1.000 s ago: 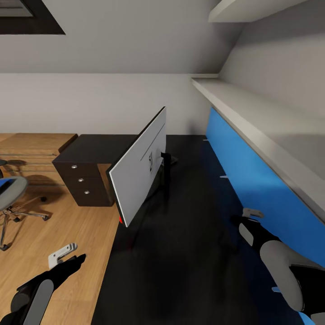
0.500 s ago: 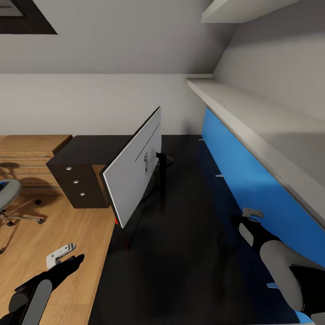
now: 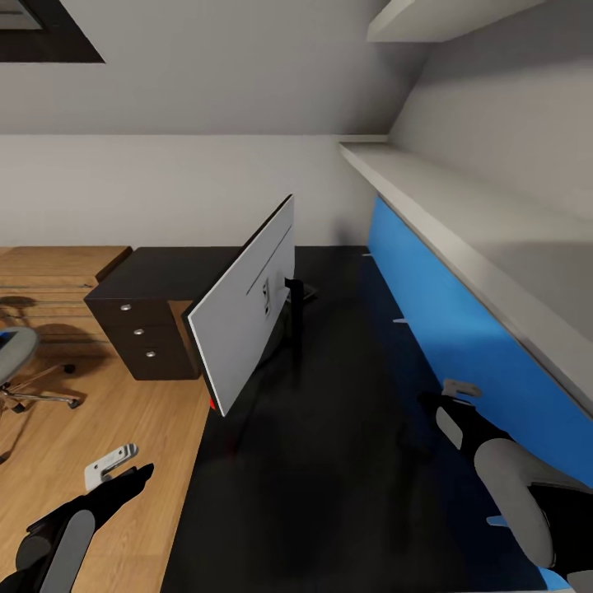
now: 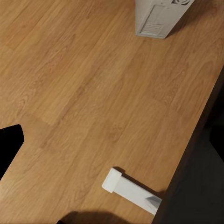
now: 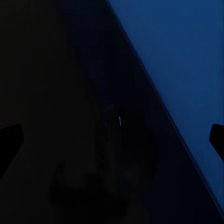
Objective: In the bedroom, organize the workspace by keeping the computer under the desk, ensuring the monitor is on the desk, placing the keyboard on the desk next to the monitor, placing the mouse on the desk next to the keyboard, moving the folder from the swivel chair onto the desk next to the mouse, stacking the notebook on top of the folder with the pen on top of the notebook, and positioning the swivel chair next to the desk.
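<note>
Far left, swivel chair (image 3: 15,362) stands on bare wood floor, well apart from the desk (image 3: 346,445); not yet moved in. Left gripper (image 3: 111,465) hangs over the floor beside the desk edge, jaws spread, empty. Monitor (image 3: 245,315) already stands on the desk, back to camera. Open desktop ahead. Right gripper (image 3: 459,387) near the blue wall panel (image 3: 461,338); jaw state unclear.

The desk (image 3: 329,461) has a smooth black top with a soft sheen, and its drawer fronts carry small shiny metal knobs (image 3: 125,307). The monitor (image 3: 243,317) shows a matt silver-grey plastic-looking back. The floor (image 4: 84,93) is warm wood plank with visible grain and a satin finish. The blue panel (image 3: 461,338) looks flat and matt. The swivel chair (image 3: 15,362) has chrome-like legs.
</note>
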